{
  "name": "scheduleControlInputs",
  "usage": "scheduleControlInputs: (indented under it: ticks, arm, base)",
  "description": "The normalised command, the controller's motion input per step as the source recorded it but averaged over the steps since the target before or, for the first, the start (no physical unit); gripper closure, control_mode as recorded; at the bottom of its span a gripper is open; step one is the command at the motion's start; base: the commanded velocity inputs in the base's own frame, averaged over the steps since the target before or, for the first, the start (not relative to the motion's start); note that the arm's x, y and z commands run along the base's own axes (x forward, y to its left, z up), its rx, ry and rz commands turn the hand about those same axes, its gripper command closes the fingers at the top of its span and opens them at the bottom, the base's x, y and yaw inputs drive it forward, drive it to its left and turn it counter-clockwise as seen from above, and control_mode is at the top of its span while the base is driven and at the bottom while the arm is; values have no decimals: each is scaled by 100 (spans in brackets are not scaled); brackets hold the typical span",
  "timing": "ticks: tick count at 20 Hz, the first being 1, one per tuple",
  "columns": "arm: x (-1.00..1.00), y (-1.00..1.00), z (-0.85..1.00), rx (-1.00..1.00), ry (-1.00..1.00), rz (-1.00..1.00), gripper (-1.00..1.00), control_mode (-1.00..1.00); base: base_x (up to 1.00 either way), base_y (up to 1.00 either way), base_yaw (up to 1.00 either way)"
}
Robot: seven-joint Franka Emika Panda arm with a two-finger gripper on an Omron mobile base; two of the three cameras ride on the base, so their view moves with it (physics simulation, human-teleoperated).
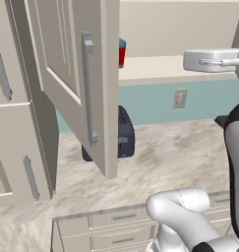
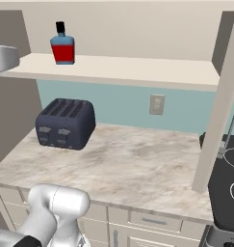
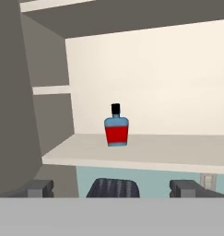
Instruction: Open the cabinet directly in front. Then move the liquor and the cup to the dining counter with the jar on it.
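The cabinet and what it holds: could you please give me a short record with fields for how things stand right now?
cabinet: open, door swung out
liquor: upright on the lower shelf, untouched
gripper: open, facing the liquor from a distance, holding nothing
toaster: on the marbled counter below the shelf
outlet: on the blue wall behind the counter

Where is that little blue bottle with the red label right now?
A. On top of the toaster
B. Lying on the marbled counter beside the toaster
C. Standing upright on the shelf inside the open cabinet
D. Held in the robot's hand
C: the liquor stands upright on the cabinet shelf, above the toaster, and nothing is touching it.
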Motion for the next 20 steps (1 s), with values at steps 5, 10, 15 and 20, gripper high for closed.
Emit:
scheduleControlInputs:
  ticks: [5,10,15,20]
  arm:
    - [25,0,0,0,0,0,-100,-100]
    - [30,0,0,0,0,0,-100,-100]
    - [31,0,-2,0,0,0,-100,-100]
    - [36,2,-7,0,0,0,-100,-100]
  base:
    - [0,0,0]
    - [0,0,0]
    - [0,0,0]
    - [0,0,0]
